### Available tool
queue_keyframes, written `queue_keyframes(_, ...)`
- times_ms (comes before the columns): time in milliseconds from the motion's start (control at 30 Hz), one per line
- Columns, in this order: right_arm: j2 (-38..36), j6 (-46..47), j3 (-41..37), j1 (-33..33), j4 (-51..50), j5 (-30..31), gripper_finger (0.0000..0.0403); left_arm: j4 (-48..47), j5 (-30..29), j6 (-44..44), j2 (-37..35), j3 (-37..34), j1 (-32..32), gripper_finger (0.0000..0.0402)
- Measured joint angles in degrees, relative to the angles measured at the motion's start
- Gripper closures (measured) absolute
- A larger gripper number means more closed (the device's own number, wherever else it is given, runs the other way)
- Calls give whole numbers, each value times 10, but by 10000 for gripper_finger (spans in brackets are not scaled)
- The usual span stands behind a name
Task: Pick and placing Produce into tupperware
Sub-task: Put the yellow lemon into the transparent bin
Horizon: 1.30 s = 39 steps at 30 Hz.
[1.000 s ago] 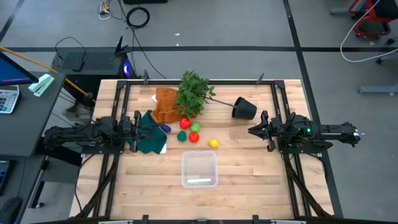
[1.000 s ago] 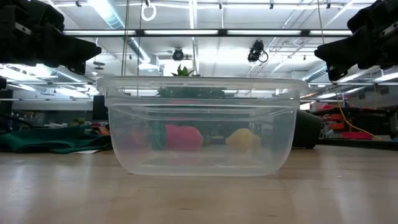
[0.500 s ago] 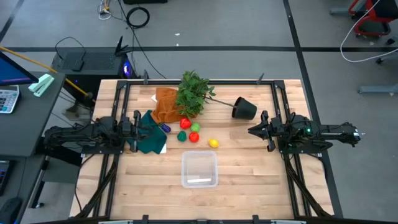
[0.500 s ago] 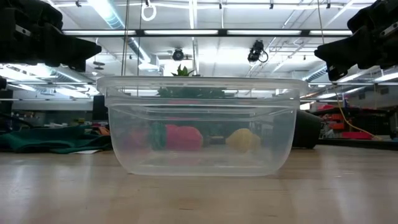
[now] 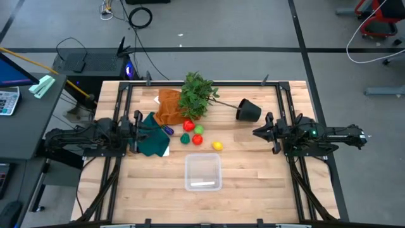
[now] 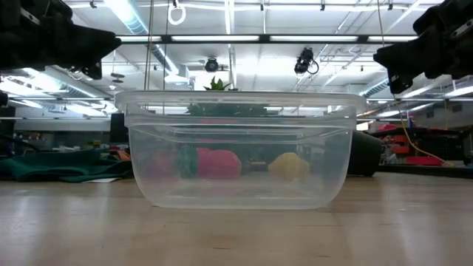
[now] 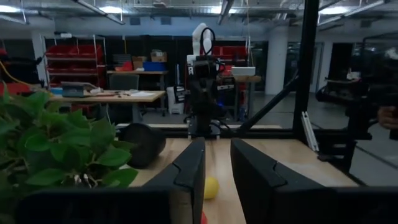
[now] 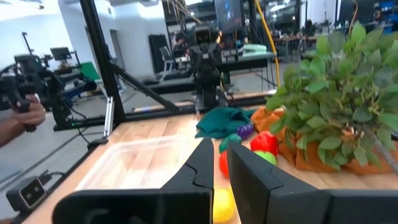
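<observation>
Produce: I see the produce [image 5: 197,134] loose on the table, at 12 o'clock from the tupperware [image 5: 203,172], which holds nothing.
Left gripper [image 5: 140,125]: at 9 o'clock, above the green cloth [image 5: 150,143]; fingers a narrow gap apart, holding nothing.
Right gripper [image 5: 257,132]: at 3 o'clock; fingers nearly together, holding nothing.
Handling: I judge the yellow piece [image 5: 217,145] light, hard, smooth and prone to roll; I'd pinch across its middle.

you're in a robotics lab: red parts bins [image 7: 71,55] on shelving, cluttered workbenches [image 7: 106,95], ceiling strip lights [image 6: 229,38].
</observation>
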Motion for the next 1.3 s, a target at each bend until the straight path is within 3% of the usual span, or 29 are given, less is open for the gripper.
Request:
queue_keyframes(300,0,41,0,0,30,0,389,0,-2,-57,0,0,0,318)
queue_keyframes(833,13,32,3,0,63,-11,389,15,-7,-53,1,4,-2,330)
queue_keyframes(1033,100,9,63,0,64,-12,389,15,-17,-22,18,26,-2,327)
queue_keyframes(1300,330,-37,199,-1,18,-9,389,15,-50,-13,95,46,0,323)
